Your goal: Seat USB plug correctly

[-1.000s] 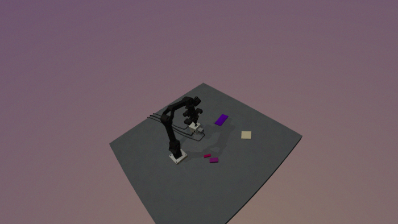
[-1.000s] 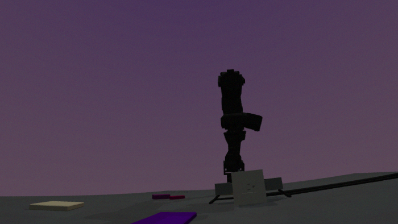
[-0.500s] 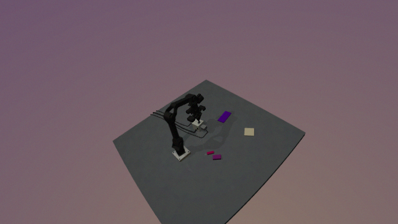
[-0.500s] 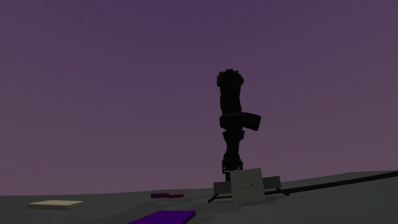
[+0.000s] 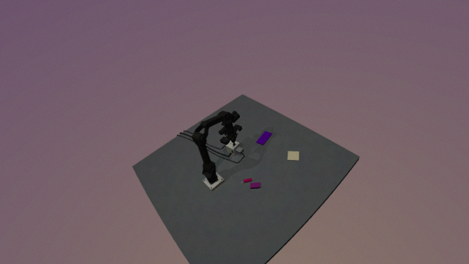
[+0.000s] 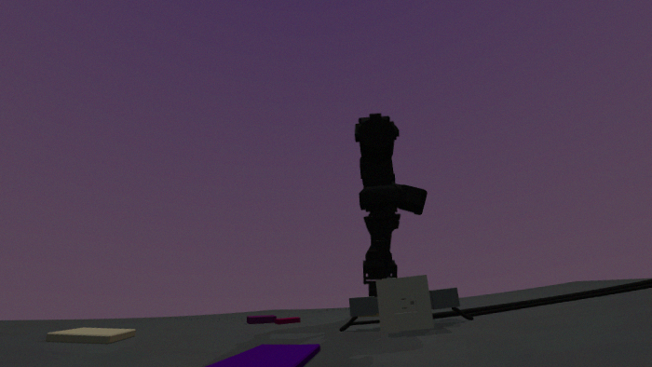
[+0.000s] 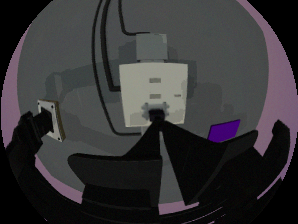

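Observation:
The power cube (image 5: pixel 230 147) (image 6: pixel 396 289) (image 7: pixel 133 85) is a pale block with slots on its top and grey blocks on its sides. My gripper (image 5: pixel 234 143) (image 7: pixel 158 125) points down at the cube's top and is shut on the USB plug. The plug (image 7: pixel 156 108) shows only as a small dark and grey shape at the fingertips, over the cube's top near one edge. The fingers hide most of it. Its way round and its depth in the socket cannot be told. In the exterior view the cube hides the fingertips.
Black cables (image 5: pixel 218 154) (image 6: pixel 522 301) (image 7: pixel 105 50) run beside the cube. A purple slab (image 5: pixel 264 137) (image 6: pixel 275 356) (image 7: pixel 223 131), a cream square (image 5: pixel 293 155) (image 6: pixel 90 334), a red stick (image 5: pixel 247 180) (image 6: pixel 288 320) and a magenta block (image 5: pixel 255 185) (image 6: pixel 261 319) lie on the table (image 5: pixel 301 194).

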